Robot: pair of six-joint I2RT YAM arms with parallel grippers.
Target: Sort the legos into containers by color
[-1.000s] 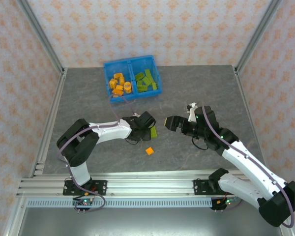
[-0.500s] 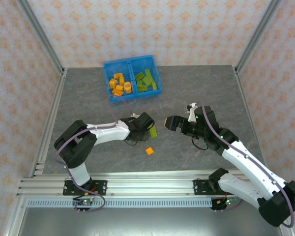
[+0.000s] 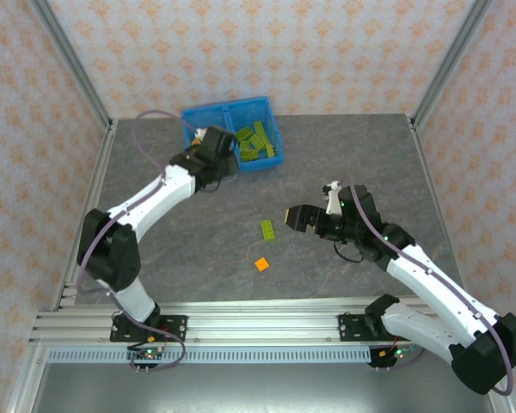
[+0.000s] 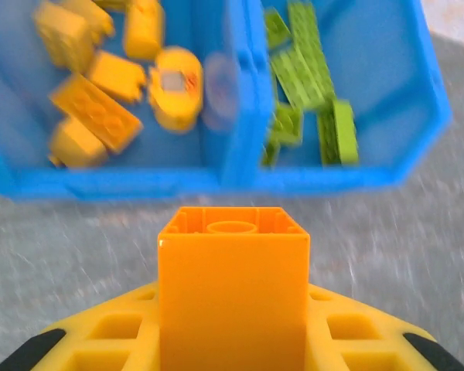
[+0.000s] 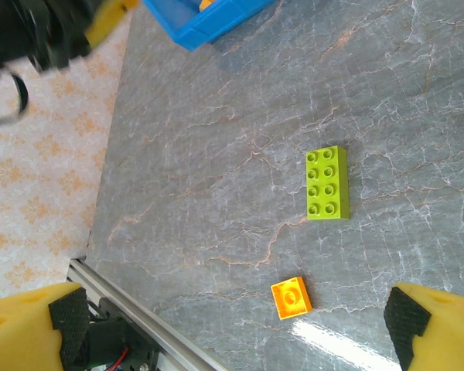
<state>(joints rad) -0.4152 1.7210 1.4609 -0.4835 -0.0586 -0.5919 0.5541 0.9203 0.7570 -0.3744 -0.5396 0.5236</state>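
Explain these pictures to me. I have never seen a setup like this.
Two robot arms are bolted to a grey table, each ending in a two-finger gripper. One picture looks down from above; the other two come from cameras on the wrists. The left gripper is shut on an orange brick near the blue bin, where one compartment holds orange bricks and the other green bricks. The right gripper hangs open over the table. A green brick and a small orange brick lie loose on the table.
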